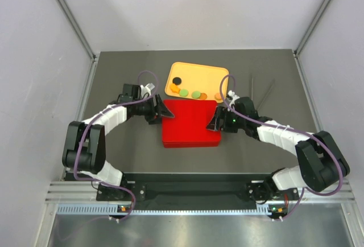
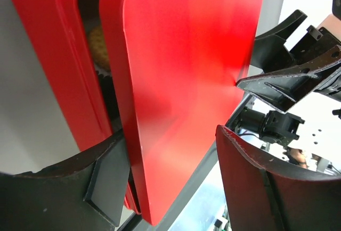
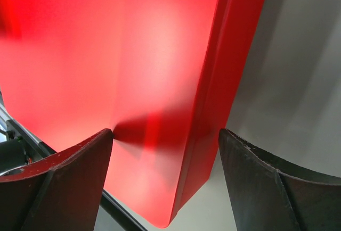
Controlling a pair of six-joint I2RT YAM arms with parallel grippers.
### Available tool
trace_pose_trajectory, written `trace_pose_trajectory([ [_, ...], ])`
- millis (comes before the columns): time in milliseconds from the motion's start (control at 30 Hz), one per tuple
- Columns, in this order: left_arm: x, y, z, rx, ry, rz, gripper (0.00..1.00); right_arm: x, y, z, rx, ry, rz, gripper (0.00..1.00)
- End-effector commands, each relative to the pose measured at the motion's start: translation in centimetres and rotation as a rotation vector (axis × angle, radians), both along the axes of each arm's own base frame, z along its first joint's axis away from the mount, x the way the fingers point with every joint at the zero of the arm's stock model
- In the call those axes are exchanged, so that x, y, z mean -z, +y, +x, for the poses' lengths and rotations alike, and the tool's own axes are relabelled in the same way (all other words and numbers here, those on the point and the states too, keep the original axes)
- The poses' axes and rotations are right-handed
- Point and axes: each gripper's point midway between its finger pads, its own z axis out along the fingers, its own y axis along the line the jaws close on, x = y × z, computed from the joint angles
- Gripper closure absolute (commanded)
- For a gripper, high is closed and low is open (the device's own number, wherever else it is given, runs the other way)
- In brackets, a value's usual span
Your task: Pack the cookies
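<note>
A red box (image 1: 190, 126) lies in the middle of the table, its lid (image 2: 186, 82) ajar, so the left wrist view shows a yellowish cookie (image 2: 96, 43) inside the box through the gap. Just behind the box stands an orange tray (image 1: 207, 75) holding loose cookies (image 1: 196, 94): one black, two green, three orange. The left gripper (image 1: 163, 110) is at the box's left edge, fingers partly open astride the lid's rim. The right gripper (image 1: 215, 122) is at the box's right edge, spread wide, with one fingertip (image 3: 101, 140) touching the lid's top.
</note>
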Motion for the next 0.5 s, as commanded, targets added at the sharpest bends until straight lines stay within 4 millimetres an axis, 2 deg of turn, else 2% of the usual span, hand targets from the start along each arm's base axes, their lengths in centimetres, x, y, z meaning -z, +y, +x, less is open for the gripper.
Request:
trace_pose_trajectory([
  [0,-2.5,0.7,0.9,-0.001,-0.098,0.021,0.33,-1.7,1.3,1.1,-0.025,-0.062,0.024,0.2],
  [467,-2.0,3.7,0.7,-0.07,-0.069,0.113,0.33,-2.2,2.0,1.6,-0.035,-0.065,0.022,0.21],
])
